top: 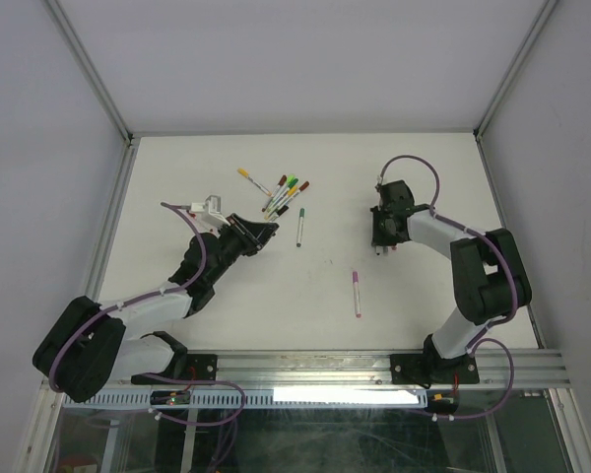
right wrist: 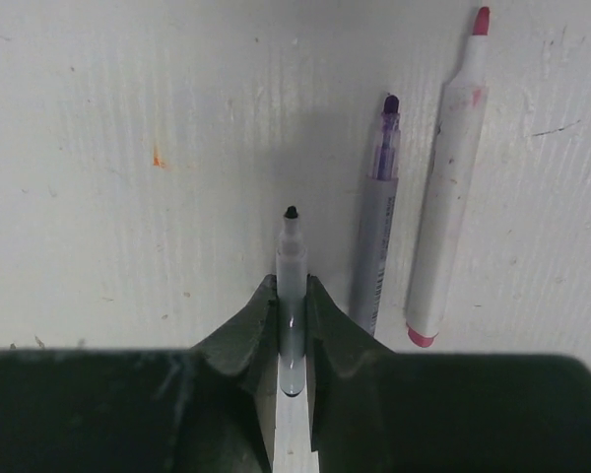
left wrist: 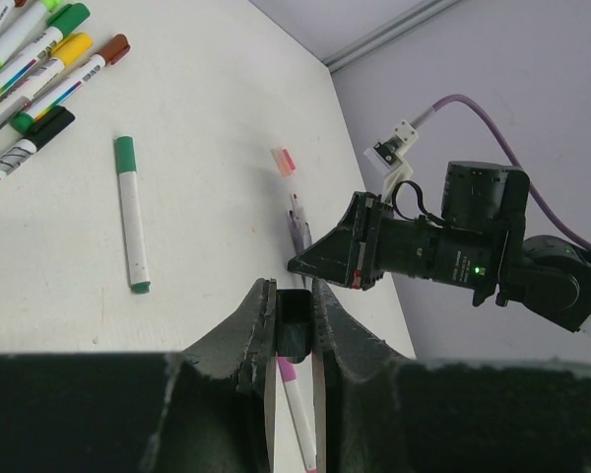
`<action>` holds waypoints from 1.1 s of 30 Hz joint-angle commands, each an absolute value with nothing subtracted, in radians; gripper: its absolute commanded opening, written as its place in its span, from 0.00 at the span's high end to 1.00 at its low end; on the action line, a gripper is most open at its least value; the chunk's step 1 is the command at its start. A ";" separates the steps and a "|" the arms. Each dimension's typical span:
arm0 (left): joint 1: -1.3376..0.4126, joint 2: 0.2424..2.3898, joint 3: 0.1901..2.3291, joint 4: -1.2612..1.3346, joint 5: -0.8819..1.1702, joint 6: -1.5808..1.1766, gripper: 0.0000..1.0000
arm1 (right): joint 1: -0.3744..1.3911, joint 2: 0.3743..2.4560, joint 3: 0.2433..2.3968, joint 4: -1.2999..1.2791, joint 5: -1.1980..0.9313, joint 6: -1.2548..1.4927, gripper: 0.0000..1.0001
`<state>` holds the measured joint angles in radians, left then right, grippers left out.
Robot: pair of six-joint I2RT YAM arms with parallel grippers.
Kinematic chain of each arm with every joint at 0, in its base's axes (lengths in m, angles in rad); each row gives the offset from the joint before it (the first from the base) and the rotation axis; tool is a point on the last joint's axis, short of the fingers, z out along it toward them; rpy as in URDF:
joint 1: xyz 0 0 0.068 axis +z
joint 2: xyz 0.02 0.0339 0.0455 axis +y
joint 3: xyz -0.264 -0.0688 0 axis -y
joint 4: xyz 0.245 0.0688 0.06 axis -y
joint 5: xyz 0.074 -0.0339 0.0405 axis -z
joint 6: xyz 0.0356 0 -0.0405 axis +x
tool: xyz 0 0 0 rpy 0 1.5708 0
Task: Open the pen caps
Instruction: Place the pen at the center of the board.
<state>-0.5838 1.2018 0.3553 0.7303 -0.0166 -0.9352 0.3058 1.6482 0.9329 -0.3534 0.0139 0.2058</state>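
My left gripper (left wrist: 294,291) is shut on a short black pen cap (left wrist: 295,327), held above the table left of centre (top: 261,234). My right gripper (right wrist: 292,286) is shut on a grey-barrelled pen (right wrist: 292,251) whose black tip is bare. It hangs low over the table at the right (top: 384,238). Beside it lie an uncapped purple pen (right wrist: 376,236) and an uncapped pink pen (right wrist: 451,177). A heap of capped pens (top: 286,194) lies at the back centre. A capped green pen (left wrist: 131,217) lies alone, and a pink pen (top: 357,293) lies nearer the front.
A yellow-capped pen (top: 251,180) lies left of the heap. Small loose pink and orange caps (left wrist: 284,161) rest on the table behind the right gripper. The table's metal rail (top: 374,365) runs along the front, and white walls close in the sides and back.
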 commanded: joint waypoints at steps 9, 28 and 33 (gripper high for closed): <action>-0.602 1.154 0.329 0.754 -0.012 -0.949 1.00 | 0.309 1.675 0.981 -0.336 0.063 0.212 0.73; -0.627 1.272 0.400 0.771 0.014 -0.915 1.00 | 0.308 1.561 1.001 -0.334 -0.012 0.140 0.64; -0.643 1.417 0.513 0.787 0.063 -0.884 1.00 | 0.303 1.487 0.991 -0.325 -0.028 0.107 0.63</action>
